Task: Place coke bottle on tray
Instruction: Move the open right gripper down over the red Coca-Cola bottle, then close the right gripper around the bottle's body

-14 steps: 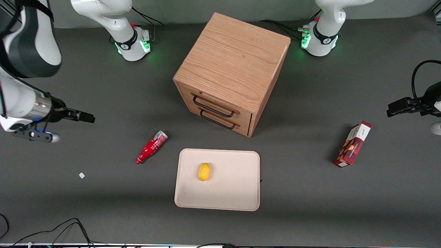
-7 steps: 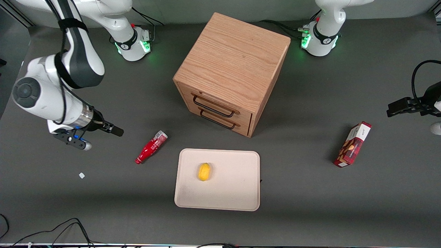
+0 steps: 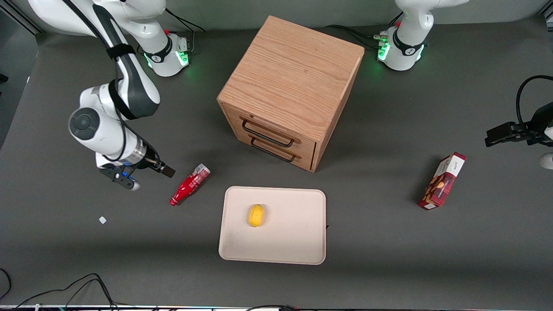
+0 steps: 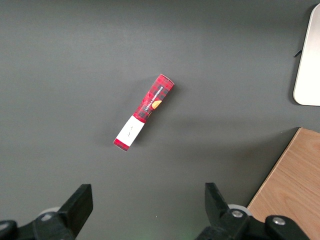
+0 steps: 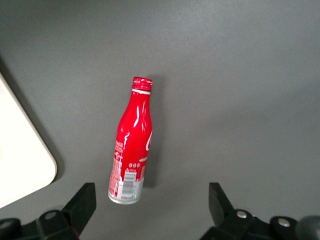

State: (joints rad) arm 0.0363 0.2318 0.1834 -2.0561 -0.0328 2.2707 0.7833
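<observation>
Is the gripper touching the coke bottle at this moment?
Apart. The right wrist view shows the gripper open, bare table between its fingers and the coke bottle lying on the table.

In the right wrist view only a rounded corner of the tray [image 5: 20, 170] shows, the rest cut off by the picture's edge, and the gripper [image 5: 150, 210] shows only the tips of its fingers [image 5: 82, 202], spread wide apart, their lower parts cut off. In the left wrist view the wooden cabinet [image 4: 290, 185] appears as one cropped corner. The print on the coke bottle [image 3: 189, 185] is too small to read from the front, as is the snack box [image 3: 442, 180] lettering.
</observation>
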